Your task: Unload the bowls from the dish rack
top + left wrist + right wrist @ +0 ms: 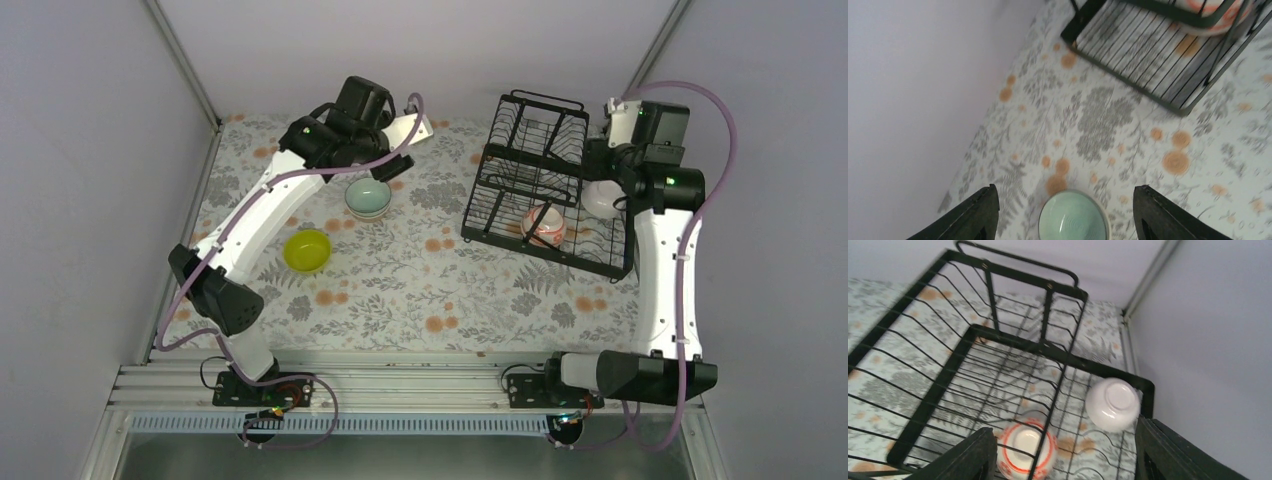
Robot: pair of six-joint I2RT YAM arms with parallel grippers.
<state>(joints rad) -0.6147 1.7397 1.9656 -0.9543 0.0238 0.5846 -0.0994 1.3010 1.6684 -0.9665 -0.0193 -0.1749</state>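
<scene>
The black wire dish rack [530, 150] stands at the back right. A white bowl with a red-orange pattern [544, 223] and a plain white bowl [600, 198] lie bottom-up in its lower tray. My right gripper [1066, 427] is open and empty above them, the patterned bowl [1027, 447] near its left finger and the white bowl [1113, 404] near its right. The pale mint-green bowl [368, 198] and the lime-yellow bowl [307, 250] sit upright on the table at the left. My left gripper [1068, 189] is open and empty above the mint bowl [1074, 219]. The tan-brown bowl is out of view.
The table carries a floral cloth [430, 280]. Grey walls close in the back, left and right sides. The rack's raised upper tier [1013, 340] stands over part of the patterned bowl. The rack's corner [1148, 65] shows in the left wrist view.
</scene>
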